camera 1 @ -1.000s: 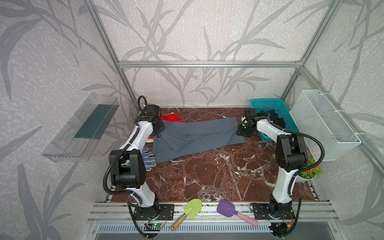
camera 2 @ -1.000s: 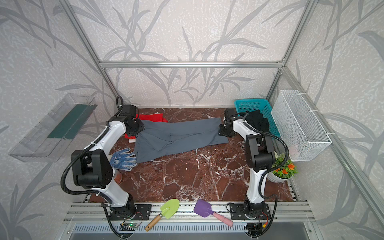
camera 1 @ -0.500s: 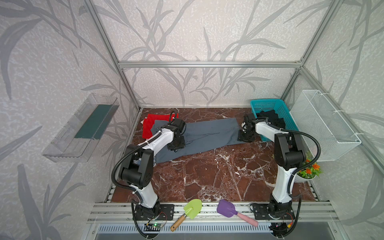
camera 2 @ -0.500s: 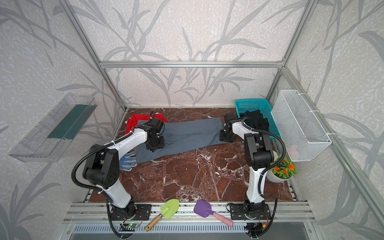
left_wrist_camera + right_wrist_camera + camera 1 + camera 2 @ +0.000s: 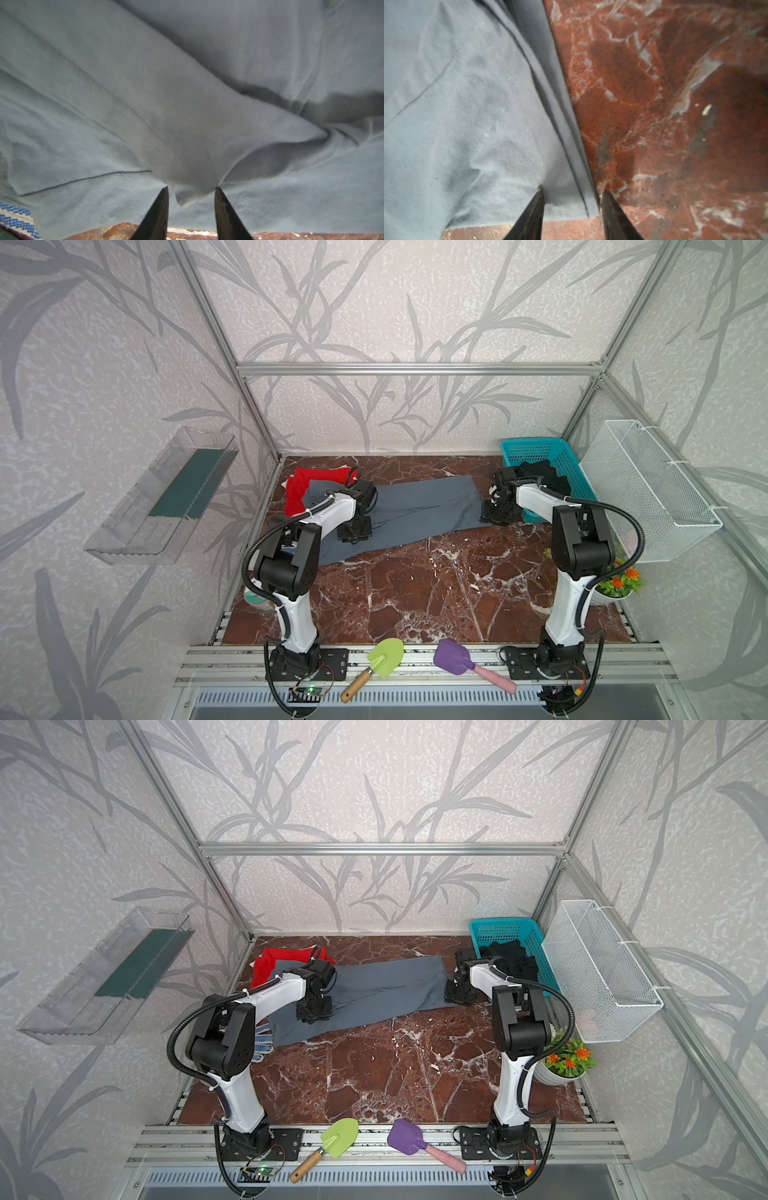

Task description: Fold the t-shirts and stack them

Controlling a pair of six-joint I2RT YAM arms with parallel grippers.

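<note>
The slate grey-blue t-shirt [image 5: 424, 506] [image 5: 386, 986] lies stretched across the back of the marble table. My left gripper [image 5: 353, 533] [image 5: 313, 1013] hangs over its left part. In the left wrist view, that gripper [image 5: 191, 189] is part open, with its fingertips on either side of a raised fold of the grey cloth [image 5: 187, 145]. My right gripper [image 5: 496, 516] [image 5: 572, 191] stands open at the shirt's right end. One fingertip [image 5: 538, 197] is on the cloth and the other is on the bare marble. The red t-shirt [image 5: 303, 485] lies at the back left, partly under the grey one. The black t-shirt [image 5: 540, 475] is bunched in the teal basket [image 5: 536, 443].
A dotted work glove [image 5: 262, 1044] lies by the left arm. A white wire basket [image 5: 648, 489] hangs on the right wall, with a flower pot [image 5: 615, 589] below it. A clear tray [image 5: 166, 497] hangs on the left wall. Green [image 5: 384, 655] and purple [image 5: 453, 657] trowels lie on the front rail.
My left gripper has moved from the shirt's far left end rightward over the shirt, uncovering more of the red shirt. The right gripper has barely moved.
</note>
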